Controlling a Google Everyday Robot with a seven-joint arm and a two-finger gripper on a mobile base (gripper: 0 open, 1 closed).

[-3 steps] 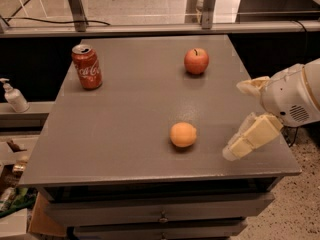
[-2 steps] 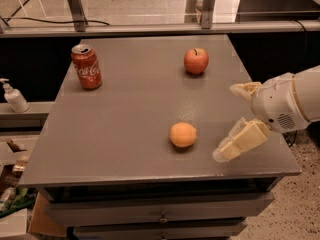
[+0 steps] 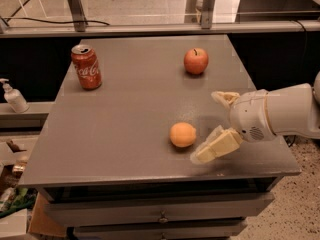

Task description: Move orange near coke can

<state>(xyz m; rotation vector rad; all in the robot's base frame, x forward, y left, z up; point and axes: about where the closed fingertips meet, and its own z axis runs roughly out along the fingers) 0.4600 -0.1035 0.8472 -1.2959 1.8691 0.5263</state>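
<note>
Gripper (image 3: 220,123) advanced left since last frame, fingers spread and empty, just right of orange (image 3: 182,134); coke can (image 3: 86,67) far left.

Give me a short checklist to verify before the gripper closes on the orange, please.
1. Gripper open: ok, fingers spread wide.
2. Orange free: ok, it lies alone on the table, nothing rests on it.
3. Orange between the fingers: not ok, the gripper is beside it, at picture right, not around it.
4. Can upright: ok, near the far picture-left corner.
5. Way from orange to can free: ok, the apple stands far right, off that line.
6. Finger height over the table: cannot tell.
</note>
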